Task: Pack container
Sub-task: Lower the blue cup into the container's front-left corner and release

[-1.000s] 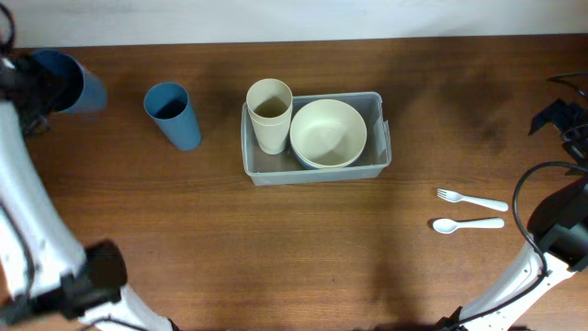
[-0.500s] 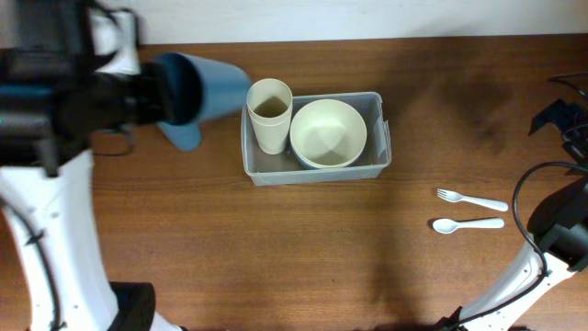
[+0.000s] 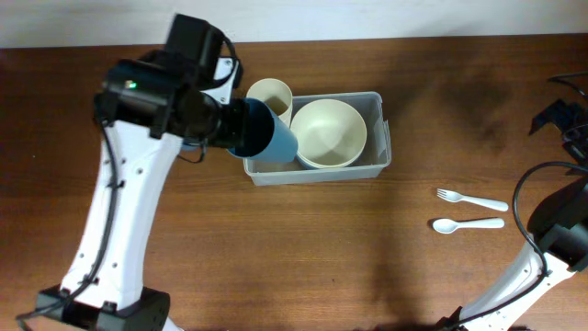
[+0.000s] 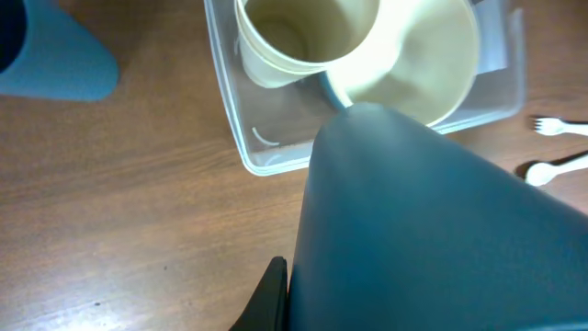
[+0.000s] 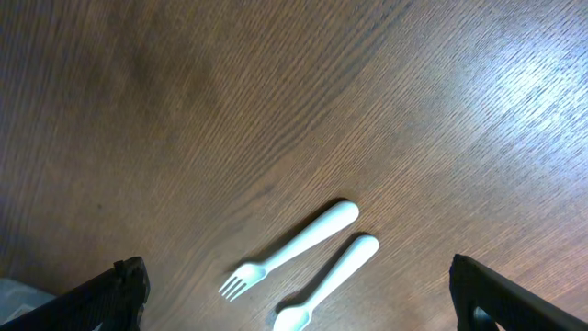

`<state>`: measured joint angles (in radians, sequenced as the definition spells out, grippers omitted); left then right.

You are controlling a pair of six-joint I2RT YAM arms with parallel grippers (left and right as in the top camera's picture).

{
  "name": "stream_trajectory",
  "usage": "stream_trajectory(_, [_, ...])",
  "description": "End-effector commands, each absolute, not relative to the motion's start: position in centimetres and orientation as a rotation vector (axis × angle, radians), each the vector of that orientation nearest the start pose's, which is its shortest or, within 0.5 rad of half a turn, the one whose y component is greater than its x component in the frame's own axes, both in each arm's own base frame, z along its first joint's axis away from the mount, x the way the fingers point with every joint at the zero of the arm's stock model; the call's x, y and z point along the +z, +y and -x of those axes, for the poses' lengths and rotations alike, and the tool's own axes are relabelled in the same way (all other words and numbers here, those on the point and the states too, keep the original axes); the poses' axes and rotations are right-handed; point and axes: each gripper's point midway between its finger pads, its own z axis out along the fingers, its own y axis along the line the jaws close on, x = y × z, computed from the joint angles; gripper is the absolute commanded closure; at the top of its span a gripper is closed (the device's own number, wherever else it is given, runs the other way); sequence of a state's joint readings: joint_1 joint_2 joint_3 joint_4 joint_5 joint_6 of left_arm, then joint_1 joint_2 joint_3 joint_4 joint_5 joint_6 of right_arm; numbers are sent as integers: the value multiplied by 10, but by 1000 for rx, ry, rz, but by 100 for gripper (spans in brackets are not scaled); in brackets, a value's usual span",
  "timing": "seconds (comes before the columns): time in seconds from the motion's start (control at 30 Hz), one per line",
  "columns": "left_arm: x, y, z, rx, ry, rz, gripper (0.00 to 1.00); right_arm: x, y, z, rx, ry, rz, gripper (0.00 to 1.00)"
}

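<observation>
Clamped on blue cup (image 3: 268, 138) with left gripper (image 3: 223, 124) — swung in from 9 o'clock, now over 9 o'clock edge of container (image 3: 317, 174), sitting at 12 on table (image 3: 276, 257). Likely dropping in next. Right gripper (image 5: 312, 299) — wide apart.

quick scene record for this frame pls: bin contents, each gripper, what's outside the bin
container: clear bin, holds cream cup and cream bowl side by side
left gripper: shut on blue cup, cup tipped on its side over the container's left end
cup-to-container contact: cannot tell
right gripper: open, empty, above fork and spoon
outside container: second blue cup to its left; fork and spoon to its right, lying side by side
</observation>
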<state>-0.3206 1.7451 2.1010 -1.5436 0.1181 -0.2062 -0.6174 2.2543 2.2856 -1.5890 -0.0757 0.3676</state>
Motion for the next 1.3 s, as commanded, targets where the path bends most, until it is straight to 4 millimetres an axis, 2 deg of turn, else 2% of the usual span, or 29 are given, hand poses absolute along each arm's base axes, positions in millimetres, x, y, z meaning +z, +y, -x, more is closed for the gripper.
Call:
stream_trajectory(0.0, [271,-130,-353,-231,2794,-155,98,154,-238,-359,105,2715,-1470,1])
stream_trajectory(0.27, [234,-136,-378,-194,2853,-152,99,154,-238,-359,105,2716,-1470,1])
stream_trajectory(0.37, [209,-138,-386,-173,2914,-152,98,154,-238,-359,105,2716,-1470,1])
stream_trajectory(0.53, [186,-141,-397,-159,2947,-143,99,154,-238,-359,105,2716,-1470,1])
stream_trajectory(0.8, [182,-132,-401,-73,2943,-93,96,154,-238,-359,105,2715,-1470,1])
stream_trajectory(0.9, [182,-131,-400,-70,2950,-93,86,154,-238,-359,105,2716,-1470,1])
stream_trajectory(0.93, [182,-131,-400,-70,2951,-93,79,154,-238,-359,105,2715,-1470,1])
stream_trajectory(1.1, [182,-131,-400,-70,2950,-93,66,154,-238,-359,105,2715,-1470,1])
stream_trajectory(1.27, [185,-129,-401,-53,2941,-91,64,154,-238,-359,105,2716,-1470,1])
